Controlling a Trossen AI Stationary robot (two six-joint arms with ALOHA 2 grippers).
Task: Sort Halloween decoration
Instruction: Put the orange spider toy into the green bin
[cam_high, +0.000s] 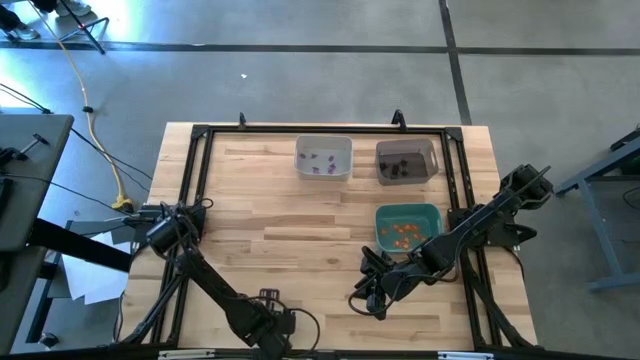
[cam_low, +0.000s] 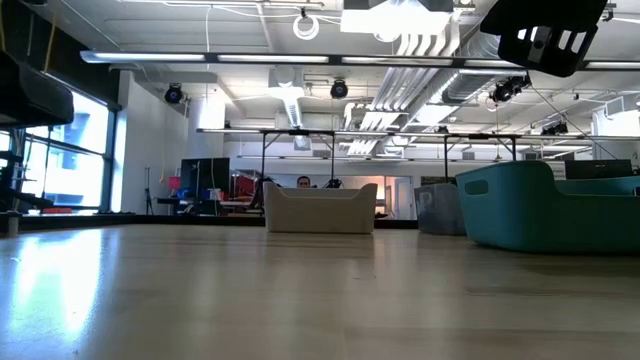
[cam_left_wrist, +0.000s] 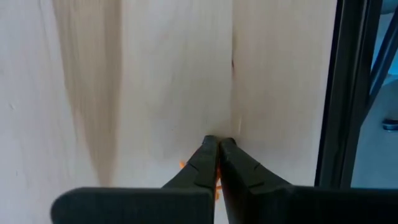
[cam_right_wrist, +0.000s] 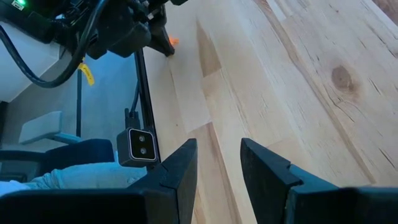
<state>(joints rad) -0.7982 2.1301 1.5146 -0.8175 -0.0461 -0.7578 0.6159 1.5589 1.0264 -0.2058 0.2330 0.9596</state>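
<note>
Left wrist view: left hand (cam_left_wrist: 217, 146) down at the bench (cam_left_wrist: 124, 93), fingers pressed together, a small orange trinket (cam_left_wrist: 182, 165) pinched at the tips.

Trinket mostly hidden behind the dark fingers, only orange slivers visible beside them, at the near left edge of the bench. Same orange speck (cam_right_wrist: 172, 42) seen from the right wrist at the left hand's tip. Right hand (cam_high: 371, 297) held over the near right bench, fingers apart, nothing between them. More orange trinkets (cam_high: 404, 232) lying in the teal bin (cam_high: 384, 213), purple ones (cam_high: 322, 163) in the white bin (cam_high: 303, 145), black ones (cam_high: 398, 167) in the dark bin (cam_high: 433, 152).
</note>
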